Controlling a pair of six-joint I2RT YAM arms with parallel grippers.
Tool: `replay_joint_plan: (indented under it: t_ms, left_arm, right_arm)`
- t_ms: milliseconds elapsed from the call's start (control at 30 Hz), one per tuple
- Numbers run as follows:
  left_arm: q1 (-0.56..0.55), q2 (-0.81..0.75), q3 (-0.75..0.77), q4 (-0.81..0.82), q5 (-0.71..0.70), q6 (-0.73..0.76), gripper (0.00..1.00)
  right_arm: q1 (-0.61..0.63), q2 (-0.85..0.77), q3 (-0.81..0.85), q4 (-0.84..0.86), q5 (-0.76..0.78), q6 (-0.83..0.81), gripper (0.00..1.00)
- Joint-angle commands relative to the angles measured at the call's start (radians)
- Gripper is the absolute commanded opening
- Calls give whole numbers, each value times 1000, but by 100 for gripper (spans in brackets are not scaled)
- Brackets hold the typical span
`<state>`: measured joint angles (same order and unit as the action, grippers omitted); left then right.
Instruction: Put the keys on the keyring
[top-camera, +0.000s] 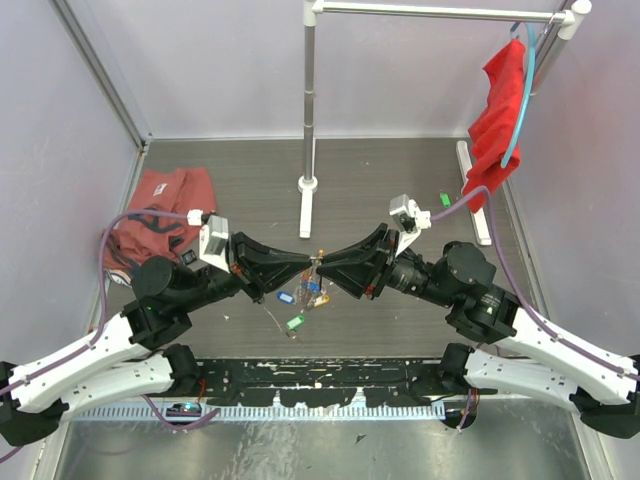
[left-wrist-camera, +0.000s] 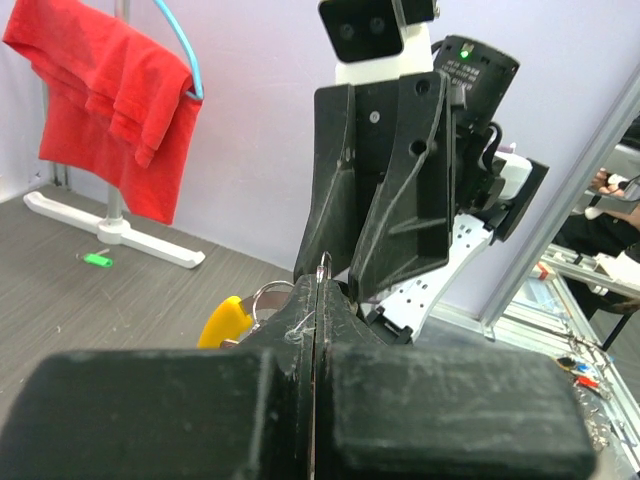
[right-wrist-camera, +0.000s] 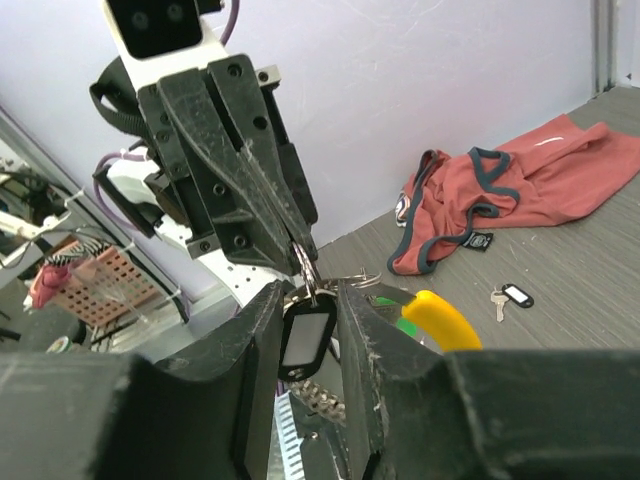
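Black-framed key tag (right-wrist-camera: 307, 340) between right hand's closing fingers; left hand (left-wrist-camera: 315, 292) pressed together on tag's metal ring (right-wrist-camera: 303, 262).

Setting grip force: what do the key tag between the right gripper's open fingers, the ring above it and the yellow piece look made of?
The key tag: likely plastic, dark frame, pale insert. The small ring: metal, thin silvery glinting wire. The yellow piece: probably plastic or rubber coating, smooth, uniform colour.

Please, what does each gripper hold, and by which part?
Left gripper pinches a metal ring at its rim; right gripper holds nothing yet.
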<state>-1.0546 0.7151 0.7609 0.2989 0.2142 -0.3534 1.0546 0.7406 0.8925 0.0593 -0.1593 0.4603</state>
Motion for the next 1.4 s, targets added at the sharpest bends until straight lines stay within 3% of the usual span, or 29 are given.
replay_joint_plan:
  t_ms: [0,933,1067,1167,1367]
  left_arm:
    - [0,-3,-9,120,3,-41,0]
    - [0,38,-6,148,45,-65,0]
    - [1,38,-7,147,48,-67,0]
    - [0,35,-9,144,48,-68,0]
    - [0,31,-1,110,64,-68,0]
  right_arm:
    - [4,8,66,40,-86,-93,33]
    - [5,17,63,71,-103,-92,17]
    - [4,16,66,67,-99,-96,12]
    - [5,16,70,60,-97,-104,2]
    - [4,22,120,-40,-98,-159,1]
